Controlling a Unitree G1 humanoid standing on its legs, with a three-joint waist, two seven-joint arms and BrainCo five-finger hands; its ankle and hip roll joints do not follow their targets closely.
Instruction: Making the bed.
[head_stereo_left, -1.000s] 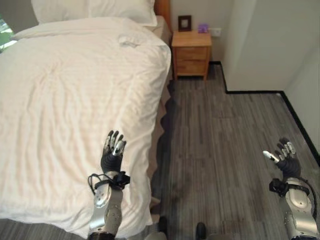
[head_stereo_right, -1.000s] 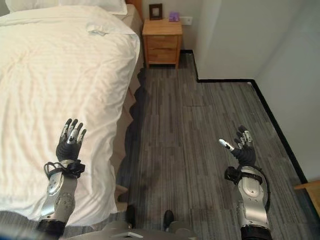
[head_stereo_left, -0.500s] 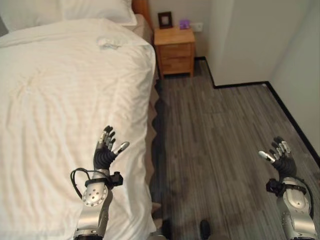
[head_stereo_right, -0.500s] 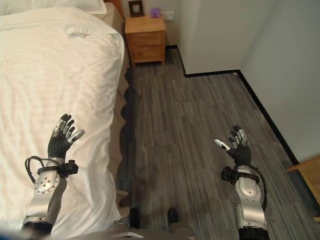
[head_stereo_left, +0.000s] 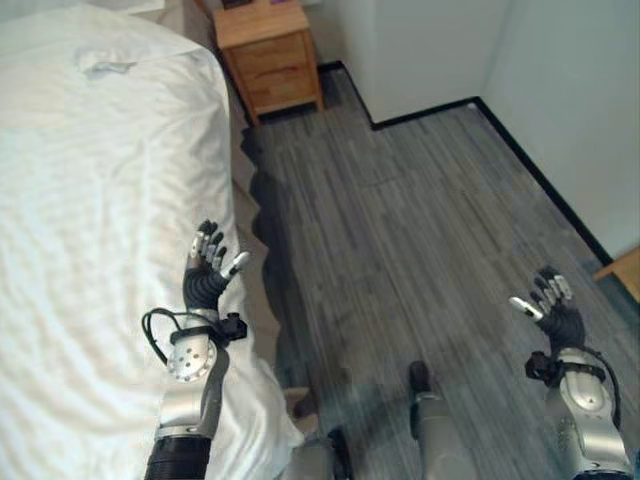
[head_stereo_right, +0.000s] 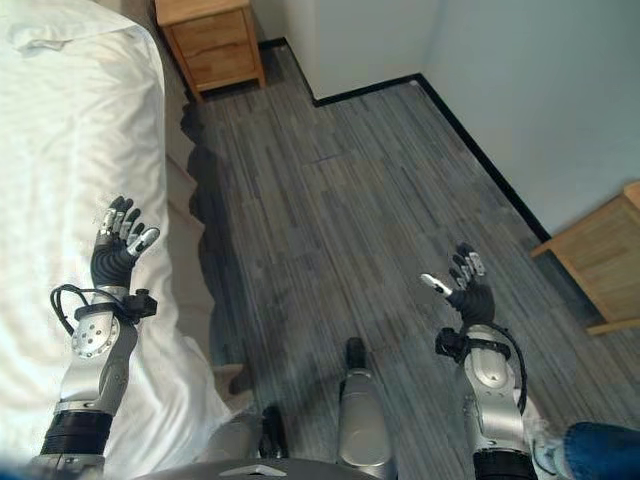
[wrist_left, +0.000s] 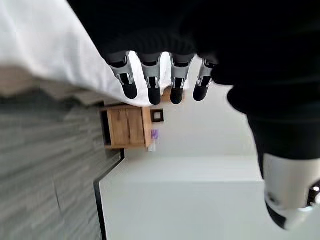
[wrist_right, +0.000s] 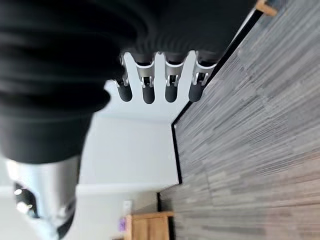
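Left hand (head_stereo_left: 207, 277) hangs over the bed's near right edge, fingers spread and relaxed, holding nothing. White duvet (head_stereo_left: 90, 200) lies under it and off to its left, long axis running away from the robot toward the head end, where a small rumpled fold (head_stereo_left: 100, 66) sits near the top. Duvet looks mostly flat, light creases only; its edge drapes over the side w/ a beige mattress side (head_stereo_right: 185, 215) showing below.

Judgement: left hand is much the nearer one; any smoothing or tugging of the cover falls to it, reaching left/forward along the bed's length. The fold is well beyond reach from here, so a walk up the bedside seems needed.

Grey plank floor (head_stereo_left: 400, 220) between bed and walls is open, room to walk. Wooden nightstand (head_stereo_left: 268, 55) stands at the far end just beside the bed.

Right hand (head_stereo_right: 466, 290) is well apart over the floor, fingers loosely extended, empty. Wooden furniture corner (head_stereo_right: 600, 260) shows at far right.
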